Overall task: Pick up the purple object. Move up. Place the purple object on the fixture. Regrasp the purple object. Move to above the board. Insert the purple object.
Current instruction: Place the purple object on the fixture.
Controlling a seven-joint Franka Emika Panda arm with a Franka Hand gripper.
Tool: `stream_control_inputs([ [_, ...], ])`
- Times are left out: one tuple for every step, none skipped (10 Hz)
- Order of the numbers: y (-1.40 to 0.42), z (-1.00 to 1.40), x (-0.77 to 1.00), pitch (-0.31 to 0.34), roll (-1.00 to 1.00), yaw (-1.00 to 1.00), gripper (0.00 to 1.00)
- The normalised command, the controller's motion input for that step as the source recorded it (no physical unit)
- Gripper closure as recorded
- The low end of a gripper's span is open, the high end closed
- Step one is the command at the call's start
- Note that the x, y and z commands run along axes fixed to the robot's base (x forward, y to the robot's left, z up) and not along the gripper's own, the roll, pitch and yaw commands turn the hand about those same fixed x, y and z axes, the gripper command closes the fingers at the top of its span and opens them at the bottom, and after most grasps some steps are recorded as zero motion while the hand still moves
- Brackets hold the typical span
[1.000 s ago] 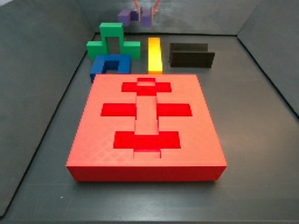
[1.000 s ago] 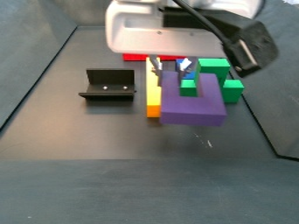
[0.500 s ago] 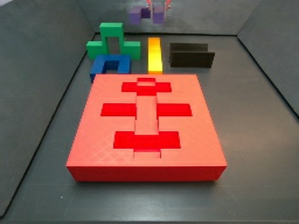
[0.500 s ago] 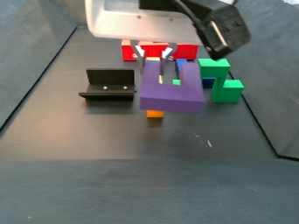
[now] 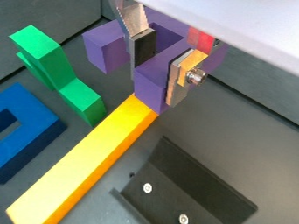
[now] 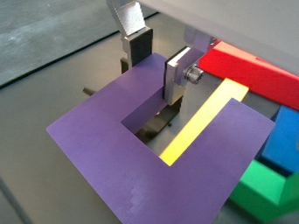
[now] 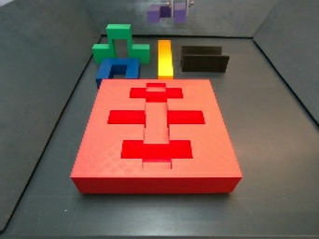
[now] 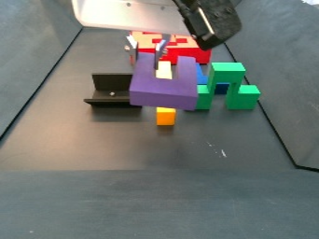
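We see little of the gripper (image 7: 173, 9) in a side view: it sits at the very top edge of the picture, cut off, with both prongs and the bar of the purple object (image 7: 163, 12) showing beneath it. In another side view the arm's white housing covers the far part of the scene, and the purple object (image 8: 167, 83) hangs in front of the board (image 8: 166, 44), hiding little of it and most of the yellow bar (image 8: 165, 116), of which only the near end and a part through the object's gap show.

The purple object is a violet U-shaped block, two prongs joined by a bar, with a rectangular gap between the prongs. It is in the air, clear of the floor, above the yellow bar and just beside the fixture (image 8: 114, 91). In both wrist views the jaws are closed on one prong of the purple object (image 5: 149, 63), the silver fingers (image 5: 184, 73) pressing it from either side. Through the gap in the purple object (image 6: 146, 149) we make out the yellow bar (image 6: 202, 124) below. The green block (image 5: 52, 66) and blue block (image 5: 24, 129) lie beside the yellow bar (image 5: 93, 159).
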Motion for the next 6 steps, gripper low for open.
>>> stream_control_inputs([
  [-0.25,0.17,0.96,0.194,-0.75,-0.08,1.0],
  [-0.25,0.22,0.84,0.043,-0.84,-0.11,1.0],
  [-0.22,0.23,0.8,0.011,-0.88,-0.13,1.0],
  [-0.21,0.23,0.79,0.009,-0.88,-0.13,1.0],
  [-0.18,0.17,0.83,0.02,-0.87,-0.14,1.0],
  [-0.17,0.09,0.87,0.086,-0.81,-0.13,1.0],
])
